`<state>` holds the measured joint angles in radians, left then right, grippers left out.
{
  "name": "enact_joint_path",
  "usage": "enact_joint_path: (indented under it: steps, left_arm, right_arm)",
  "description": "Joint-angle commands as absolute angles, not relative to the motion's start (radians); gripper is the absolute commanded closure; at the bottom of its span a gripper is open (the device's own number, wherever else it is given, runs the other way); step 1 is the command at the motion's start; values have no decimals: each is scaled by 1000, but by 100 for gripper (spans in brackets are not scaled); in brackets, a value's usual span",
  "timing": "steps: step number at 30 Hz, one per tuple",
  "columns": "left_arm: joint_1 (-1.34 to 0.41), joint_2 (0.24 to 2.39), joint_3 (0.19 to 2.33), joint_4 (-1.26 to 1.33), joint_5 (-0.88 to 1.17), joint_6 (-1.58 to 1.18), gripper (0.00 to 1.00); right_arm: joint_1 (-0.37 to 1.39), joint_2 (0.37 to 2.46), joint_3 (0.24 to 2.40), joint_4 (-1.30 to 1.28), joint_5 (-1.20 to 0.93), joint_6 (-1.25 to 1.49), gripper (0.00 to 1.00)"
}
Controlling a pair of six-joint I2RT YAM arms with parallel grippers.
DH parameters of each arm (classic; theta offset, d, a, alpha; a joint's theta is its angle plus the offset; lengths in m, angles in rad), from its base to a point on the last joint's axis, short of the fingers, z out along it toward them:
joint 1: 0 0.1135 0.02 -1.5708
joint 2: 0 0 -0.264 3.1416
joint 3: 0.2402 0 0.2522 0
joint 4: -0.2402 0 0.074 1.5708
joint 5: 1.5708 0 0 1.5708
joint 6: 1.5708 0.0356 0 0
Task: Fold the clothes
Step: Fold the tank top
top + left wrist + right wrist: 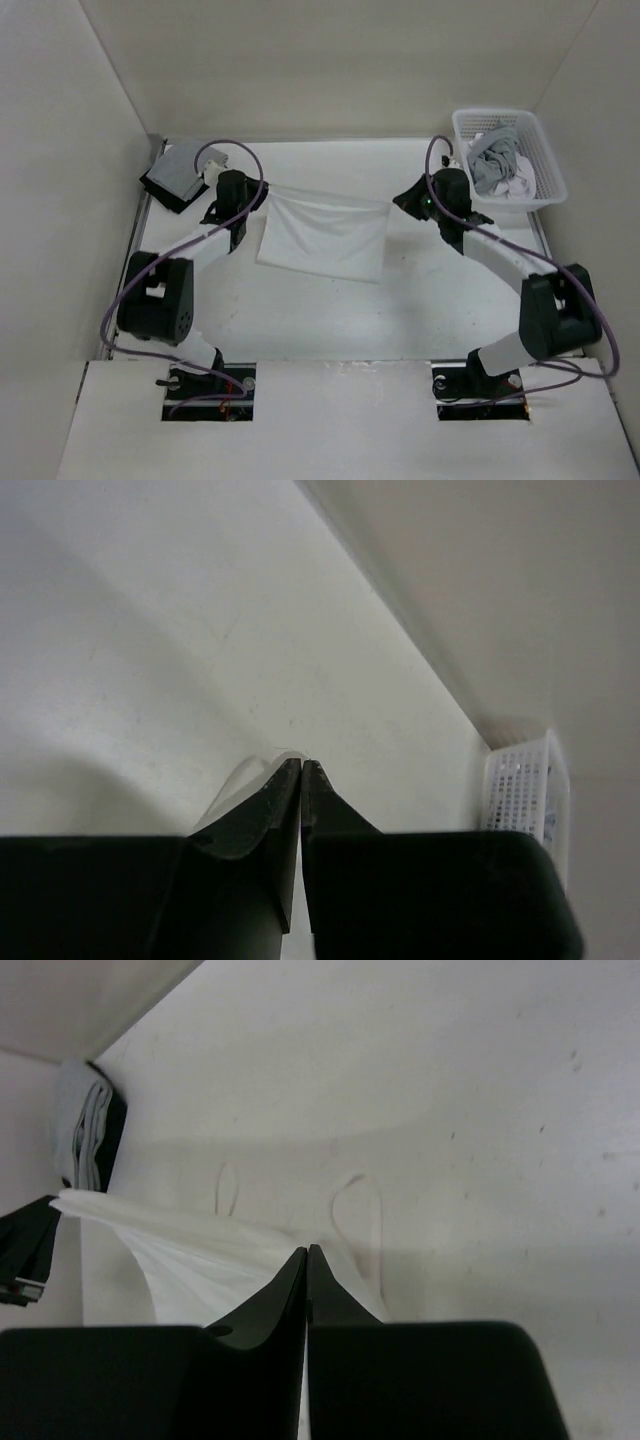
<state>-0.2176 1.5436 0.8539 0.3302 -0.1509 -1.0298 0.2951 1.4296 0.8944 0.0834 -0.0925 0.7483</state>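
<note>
1. The thin white cloth garment (322, 235) is spread between the two arms over the middle of the white worktop (330, 320). Its far edge is drawn into a nearly straight line, and the rest trails toward the arm bases.
2. The left pincer (301, 765) is pressed closed, with a sliver of white fabric showing beside its tips. The right pincer (307, 1252) is closed too, with fabric fanning out from its tips. Each appears to hold one far corner.
3. The step in hand looks like spreading the cloth flat: laying the held edge down on the far side. Both arms should travel at the same pace and height so the edge between them neither sags nor skews.
4. Hold the spacing between the arms — drawing them closer would let the middle droop and crease, while pulling them apart could tug the thin cloth out of a grip.
5. Release only once the held edge lies flat and lined up.
6. Mind the neighbours — the folded grey-and-black pile (178, 176) sits just beyond the left arm, and the white plastic mesh basket (510, 155) is near the right one.
</note>
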Motion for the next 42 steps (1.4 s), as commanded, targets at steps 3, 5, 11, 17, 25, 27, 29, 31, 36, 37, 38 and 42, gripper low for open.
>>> enact_joint_path:
  steps: [3, 5, 11, 17, 25, 27, 29, 31, 36, 37, 38, 42]
  left_arm:
    - [-183, 1796, 1102, 397, -187, -1042, 91]
    - [-176, 1876, 1172, 364, -128, -1025, 78]
    - [-142, 1722, 961, 383, -149, -1020, 66]
    - [-174, 1393, 528, 422, -186, -1019, 70]
    - [-153, 1371, 411, 457, 24, -900, 55]
    - [-162, 1413, 429, 478, 32, -903, 55]
    - [-168, 1446, 446, 494, 26, -913, 55]
    - [-171, 1469, 462, 488, 22, -916, 56]
    - [-176, 1522, 479, 471, -24, -927, 57]
    - [-176, 1532, 483, 472, -29, -928, 57]
    - [-177, 1542, 486, 471, -34, -930, 58]
    - [-174, 1549, 485, 466, -38, -936, 67]
  right_arm:
    - [219, 1719, 1132, 169, -192, 733, 93]
    - [214, 1799, 1204, 137, -206, 738, 79]
    - [232, 1720, 1136, 117, -124, 713, 53]
    - [349, 1418, 746, 221, -35, 730, 91]
    - [485, 1266, 468, 271, 11, 775, 65]
    - [485, 1269, 433, 301, 6, 799, 58]
    - [481, 1278, 407, 337, -14, 824, 54]
    - [473, 1288, 394, 356, -31, 837, 53]
    - [473, 1342, 390, 403, -54, 867, 53]
    - [470, 1350, 388, 417, -63, 871, 52]
    - [464, 1361, 393, 423, -70, 876, 52]
    - [456, 1388, 408, 434, -86, 887, 54]
